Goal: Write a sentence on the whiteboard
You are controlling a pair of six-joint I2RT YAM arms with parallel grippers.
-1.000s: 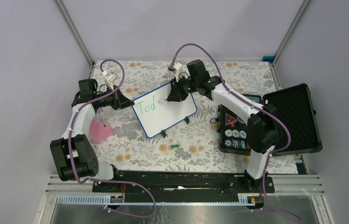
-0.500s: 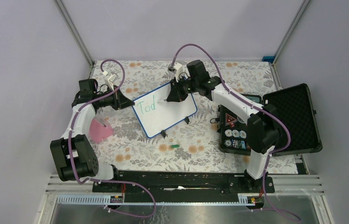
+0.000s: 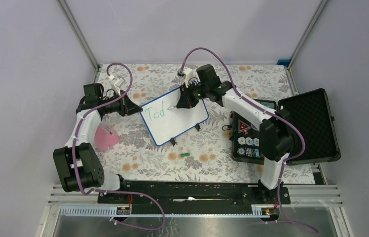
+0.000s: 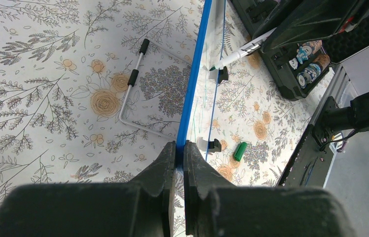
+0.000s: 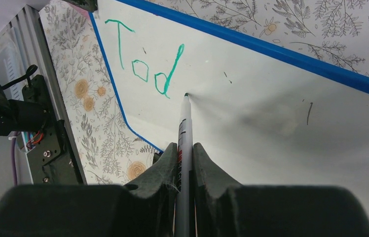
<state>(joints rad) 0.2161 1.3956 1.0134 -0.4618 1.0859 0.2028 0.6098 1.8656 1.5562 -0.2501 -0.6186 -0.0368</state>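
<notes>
Floral tablecloth (image 3: 138,158); whiteboard (image 3: 180,123), green writing (image 5: 145,66) "Tod"; marker (image 5: 184,128) tip beside.

Whiteboard (image 3: 182,123): white, glossy, thin blue frame, set askew at centre of the top view. Sentence (image 5: 145,64): incomplete, green letters "Tod" near its left end.

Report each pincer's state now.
Left pincer: shut on the whiteboard edge.
Right pincer: shut on the marker.
</notes>
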